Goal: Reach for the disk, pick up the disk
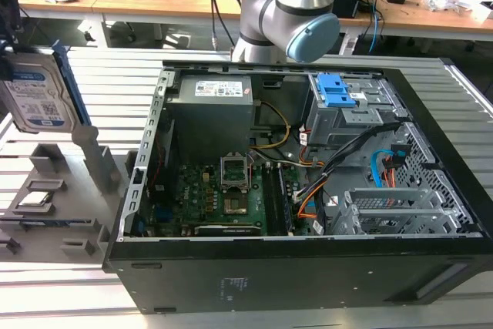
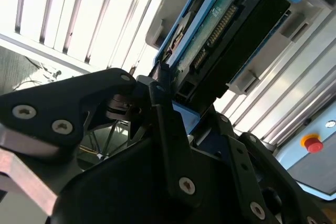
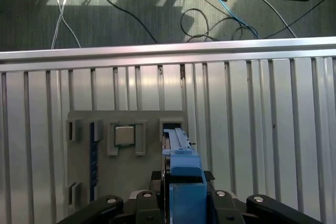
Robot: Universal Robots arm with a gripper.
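Observation:
The disk (image 1: pixel 35 94), a silver-grey drive with a white-and-blue label in a blue bracket, stands upright on edge at the exterior view's far left, over the grey fixture (image 1: pixel 54 206). My gripper (image 1: pixel 6 40) shows as a dark shape at its upper edge. In the second wrist view the black fingers (image 2: pixel 160 106) close on the disk's (image 2: pixel 220 35) blue-framed end, circuit board side showing. In the first wrist view the bracket's blue edge (image 3: pixel 184 174) rises from between my gripper's jaws (image 3: pixel 184 200), above a slot in the fixture (image 3: pixel 89 177).
An open black computer case (image 1: pixel 431 263) takes up the exterior view's middle and right, with a blue drive-bay latch (image 1: pixel 335 90) inside. A square CPU chip (image 3: pixel 125 135) sits in the fixture. The arm (image 1: pixel 289 13) stands behind the case. A red stop button (image 2: pixel 313 142) is nearby.

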